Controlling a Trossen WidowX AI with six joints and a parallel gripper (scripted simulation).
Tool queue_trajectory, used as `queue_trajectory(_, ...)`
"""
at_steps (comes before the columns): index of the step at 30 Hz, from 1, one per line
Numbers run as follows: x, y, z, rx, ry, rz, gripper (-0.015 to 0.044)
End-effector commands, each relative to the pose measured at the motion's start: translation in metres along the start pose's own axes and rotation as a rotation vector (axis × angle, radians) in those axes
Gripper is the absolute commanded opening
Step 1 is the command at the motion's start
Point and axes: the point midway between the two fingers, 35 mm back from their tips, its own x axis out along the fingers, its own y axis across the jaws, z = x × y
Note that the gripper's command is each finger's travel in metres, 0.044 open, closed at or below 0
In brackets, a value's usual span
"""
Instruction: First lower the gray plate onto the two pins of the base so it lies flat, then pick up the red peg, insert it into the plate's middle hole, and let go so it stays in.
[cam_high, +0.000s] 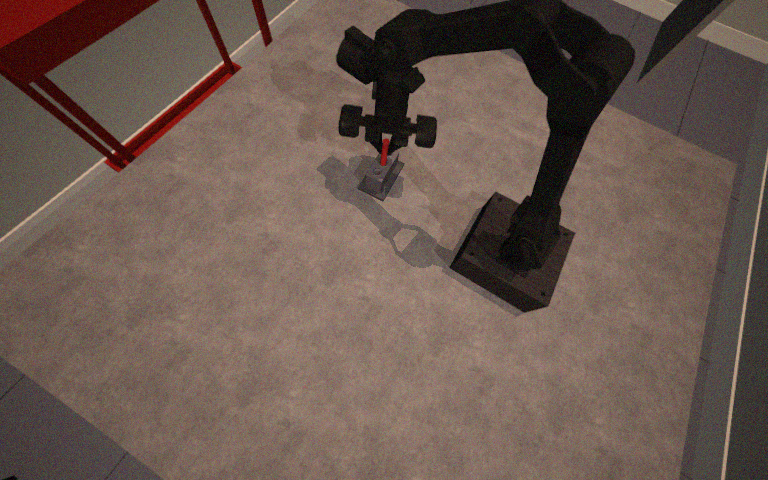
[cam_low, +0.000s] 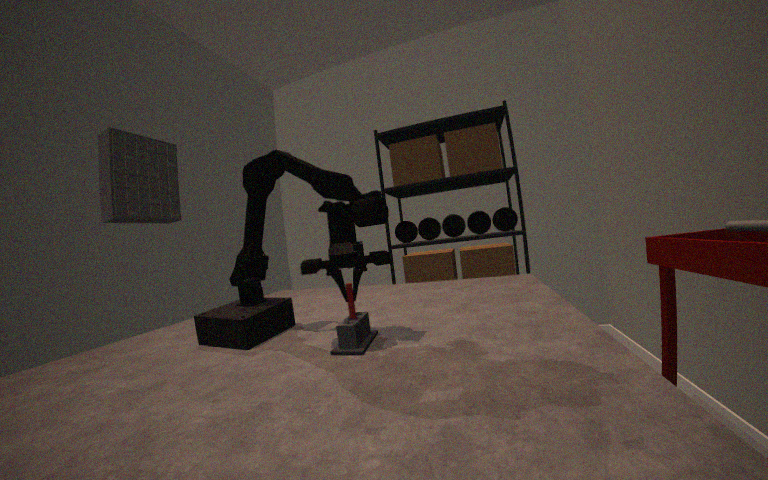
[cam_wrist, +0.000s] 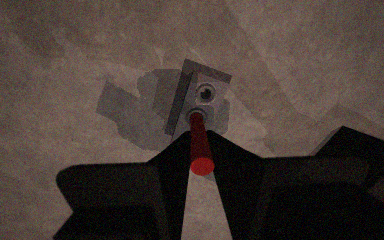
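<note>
My gripper (cam_high: 384, 150) (cam_low: 349, 299) (cam_wrist: 198, 135) is shut on the red peg (cam_high: 385, 153) (cam_low: 351, 308) (cam_wrist: 202, 166), which stands nearly upright between the fingertips. The peg's lower end is at the middle hole of the gray plate (cam_high: 376, 170) (cam_wrist: 192, 100); how deep it reaches inside cannot be told. The plate appears to lie flat on top of the gray base (cam_low: 351, 337) (cam_wrist: 175, 111). One round hole with a dark centre shows beyond the peg in the wrist view. The near end of the plate and any pin there are hidden by the fingers.
The arm's dark pedestal (cam_high: 487, 271) (cam_low: 223, 331) stands on the same surface, beside the base. A red table (cam_high: 67, 33) (cam_low: 707, 260) and a shelf rack with boxes (cam_low: 416, 161) are in the background. Shadows of the arm fall around the base.
</note>
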Motion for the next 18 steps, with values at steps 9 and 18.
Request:
queue_trajectory(9,-0.0001,0.0000,0.0001,0.000,0.000,0.000,0.0150)
queue_trajectory(18,-0.0004,0.0000,0.0001,0.000,0.000,0.000,0.0150)
